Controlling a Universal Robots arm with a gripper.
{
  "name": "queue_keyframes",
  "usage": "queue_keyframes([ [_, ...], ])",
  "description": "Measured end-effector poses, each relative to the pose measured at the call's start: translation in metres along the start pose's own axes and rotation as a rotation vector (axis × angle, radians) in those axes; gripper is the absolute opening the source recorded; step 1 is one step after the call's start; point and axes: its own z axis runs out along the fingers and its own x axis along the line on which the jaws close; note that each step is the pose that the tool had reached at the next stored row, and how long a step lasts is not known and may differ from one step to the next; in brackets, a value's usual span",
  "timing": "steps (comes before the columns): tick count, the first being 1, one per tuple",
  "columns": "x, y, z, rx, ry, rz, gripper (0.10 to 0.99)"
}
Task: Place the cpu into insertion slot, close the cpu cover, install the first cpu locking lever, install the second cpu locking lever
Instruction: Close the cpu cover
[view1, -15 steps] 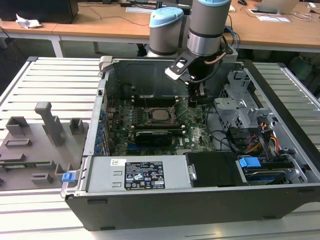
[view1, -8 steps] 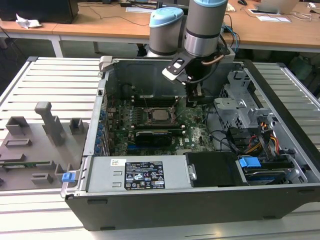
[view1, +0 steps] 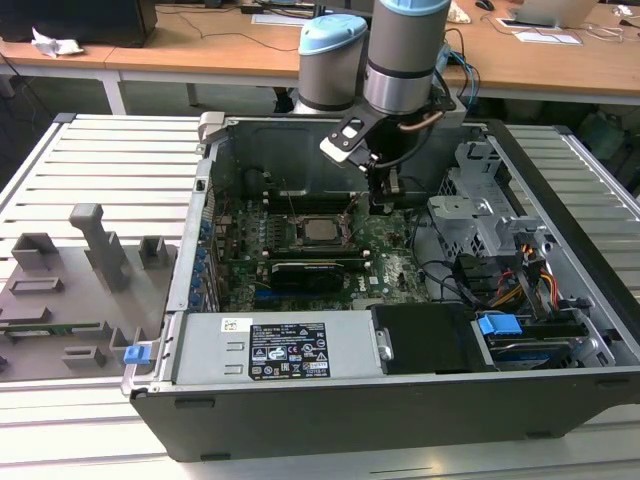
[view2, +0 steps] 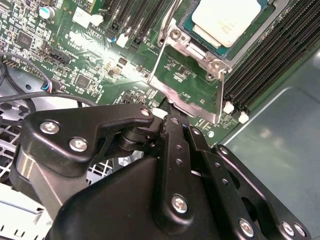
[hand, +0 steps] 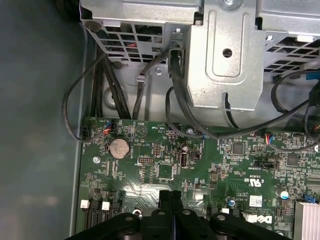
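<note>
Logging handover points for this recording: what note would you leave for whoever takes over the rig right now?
The gripper is shut, with its tips at the free edge of the cpu cover. I cannot tell whether it pinches that edge.
The cpu sits in the socket with its top bare.
The cpu cover is open, swung away from the socket toward the gripper.
Done: cpu placed.
Left: cover closing and both lever installs.

I count one cpu (view2: 227, 20), one cpu cover (view2: 220, 95) just beyond my fingers (view2: 172, 131), one graphics card (view1: 310, 272), one coin battery (hand: 119, 148).
</note>
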Motion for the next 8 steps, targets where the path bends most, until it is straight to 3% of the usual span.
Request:
queue_keyframes([
  [8, 0.0001, -0.0016, 0.0011, 0.000, 0.0000, 0.000, 0.106],
])
